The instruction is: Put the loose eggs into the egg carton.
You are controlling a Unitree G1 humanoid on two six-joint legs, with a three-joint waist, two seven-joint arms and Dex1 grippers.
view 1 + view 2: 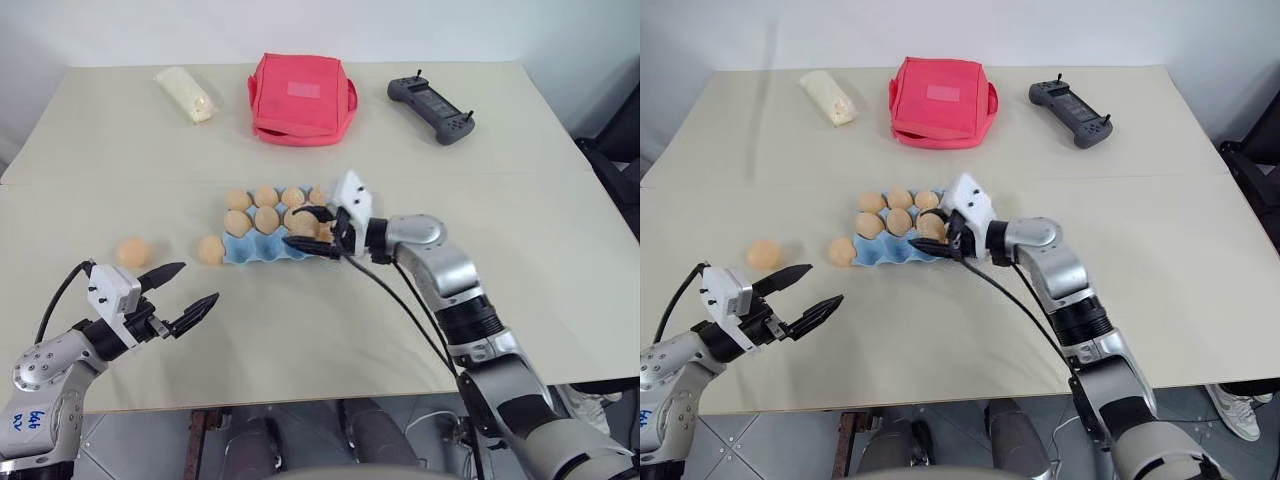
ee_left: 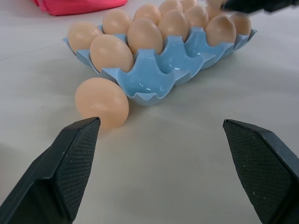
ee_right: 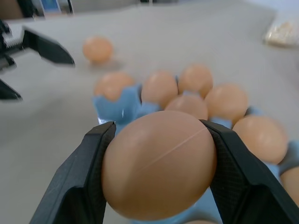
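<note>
Right gripper (image 3: 156, 175) clamped on one egg (image 3: 159, 163), pads on its two sides, held over the right end of the blue carton (image 1: 262, 250) at frame centre. Left gripper (image 1: 185, 292) wide open, empty, lower left, pointing at the carton. Two loose eggs on the table (image 1: 300, 340): one (image 1: 210, 249) touching the carton's left edge, one (image 1: 132, 251) well apart to the left, both just above the left gripper. Eggs likely light, smooth, slippery, brittle; best pinched gently across the widest middle. Several cups already filled, front row mostly bare.
</note>
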